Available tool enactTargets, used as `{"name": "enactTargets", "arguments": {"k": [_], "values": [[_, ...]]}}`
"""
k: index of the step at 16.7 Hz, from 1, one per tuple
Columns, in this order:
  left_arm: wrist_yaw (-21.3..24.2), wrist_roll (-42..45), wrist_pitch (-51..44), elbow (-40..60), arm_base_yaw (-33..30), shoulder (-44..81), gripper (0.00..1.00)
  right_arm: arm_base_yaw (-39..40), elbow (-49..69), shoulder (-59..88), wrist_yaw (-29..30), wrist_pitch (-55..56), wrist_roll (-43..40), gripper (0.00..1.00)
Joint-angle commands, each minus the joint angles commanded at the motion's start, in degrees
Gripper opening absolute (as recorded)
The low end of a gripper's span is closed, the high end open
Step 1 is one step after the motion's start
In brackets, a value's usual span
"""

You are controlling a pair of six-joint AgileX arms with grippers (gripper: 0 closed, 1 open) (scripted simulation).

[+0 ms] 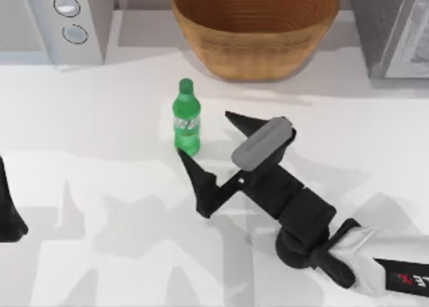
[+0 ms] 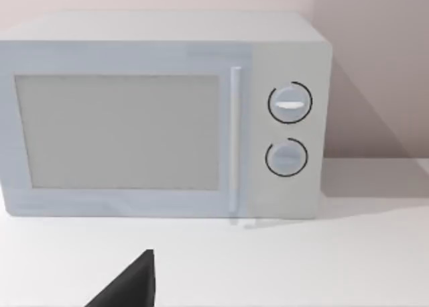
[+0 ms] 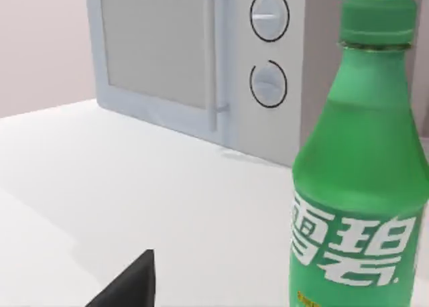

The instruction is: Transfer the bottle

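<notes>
the bottle (image 1: 186,118) stands upright on the white table (image 1: 100,186), a little left of centre, just in front of the woven basket (image 1: 255,29) at the far edge. the right gripper (image 1: 206,136) sits just to the bottle's right, fingers spread wide apart, one black fingertip (image 1: 185,156) right at the bottle's base, the other (image 1: 236,118) off to the right. the microwave (image 1: 57,22) is in the far left corner. the left gripper (image 1: 8,213) waits at the left edge, and i cannot tell how its fingers stand.
</notes>
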Motion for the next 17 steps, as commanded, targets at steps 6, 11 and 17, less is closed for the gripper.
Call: {"name": "enactTargets", "arguments": {"k": [6, 11, 17], "values": [[0.0, 0.0, 0.0, 0.0, 0.0, 0.0, 1.0, -1.0, 3.3, 0.2, 0.4, -0.4, -1.4, 1.0], [0.0, 0.0, 0.0, 0.0, 0.0, 0.0, 1.0, -0.6, 2.0, 1.0, 0.2, 0.6, -1.3, 1.0], [0.0, 0.0, 0.0, 0.0, 0.0, 0.0, 1.0, -0.3, -8.6, -3.6, -0.3, 7.8, -1.3, 1.0]]}}
